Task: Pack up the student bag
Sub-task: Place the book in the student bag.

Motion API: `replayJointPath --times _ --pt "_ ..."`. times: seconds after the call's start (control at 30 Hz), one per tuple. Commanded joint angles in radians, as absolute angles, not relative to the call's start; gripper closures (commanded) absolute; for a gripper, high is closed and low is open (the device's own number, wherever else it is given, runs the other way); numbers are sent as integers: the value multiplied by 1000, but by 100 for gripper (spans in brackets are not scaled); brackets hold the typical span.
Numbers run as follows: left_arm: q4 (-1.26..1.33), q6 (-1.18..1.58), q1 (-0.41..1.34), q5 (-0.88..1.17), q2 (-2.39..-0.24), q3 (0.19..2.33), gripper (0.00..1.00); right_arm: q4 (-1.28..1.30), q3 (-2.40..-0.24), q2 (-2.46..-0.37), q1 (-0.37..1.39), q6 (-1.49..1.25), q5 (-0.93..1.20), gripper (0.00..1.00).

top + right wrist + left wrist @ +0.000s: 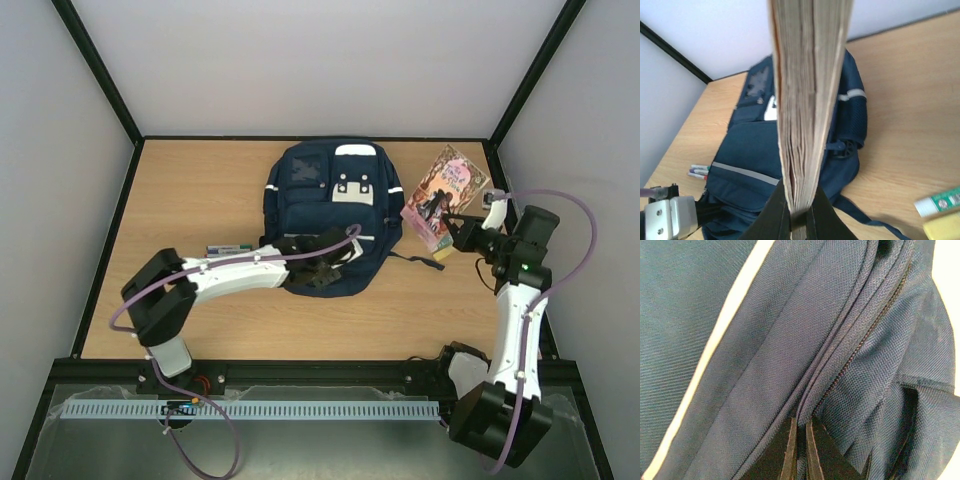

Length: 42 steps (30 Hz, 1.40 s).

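Note:
The student bag point(330, 200), navy with white stripes, lies flat in the middle of the table. My left gripper point(325, 265) is at its near edge. In the left wrist view the left gripper point(801, 422) is shut on a fold of the bag's fabric point(790, 340), right beside a zipper point(860, 347). My right gripper point(462, 232) holds a paperback book point(445, 195) with a pink cover to the right of the bag. In the right wrist view the book point(807, 100) shows edge-on, pages facing me, with the right gripper point(799, 202) shut on its lower edge, and the bag point(750, 155) lies behind it.
Markers point(228, 248) lie left of the bag by the left arm, and show again as markers point(699, 171). A white and green stick point(939, 201) and a yellow item point(942, 227) lie on the table near the right gripper. A dark strap point(415, 260) trails from the bag.

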<state>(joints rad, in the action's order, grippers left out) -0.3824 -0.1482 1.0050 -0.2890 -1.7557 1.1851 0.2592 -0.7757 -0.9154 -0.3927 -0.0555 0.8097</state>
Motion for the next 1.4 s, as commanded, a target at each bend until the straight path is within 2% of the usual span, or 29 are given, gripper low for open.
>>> replayJointPath --times 0.0,0.23,0.4,0.6,0.83,1.07,1.37 --pt "-326 -122 1005 -356 -1601 1239 98 435 -928 -882 -396 -11 900 99" --pt "-248 -93 970 -341 -1557 1308 98 858 -1130 -1055 -396 180 1043 99" --pt "-216 -32 906 -232 -1592 1355 98 991 -1154 -1114 -354 200 1114 99" --pt "-176 48 820 -124 -1608 1379 98 909 -1042 -1113 -177 105 1112 99" --pt "-110 136 706 0 -1609 1352 98 867 -954 -1115 -74 87 1118 99" --pt "-75 163 677 40 -1604 1326 98 752 -821 -1080 97 6 1052 99" --pt "-30 176 675 131 -1526 1285 98 642 -818 -1247 275 -18 1045 99"
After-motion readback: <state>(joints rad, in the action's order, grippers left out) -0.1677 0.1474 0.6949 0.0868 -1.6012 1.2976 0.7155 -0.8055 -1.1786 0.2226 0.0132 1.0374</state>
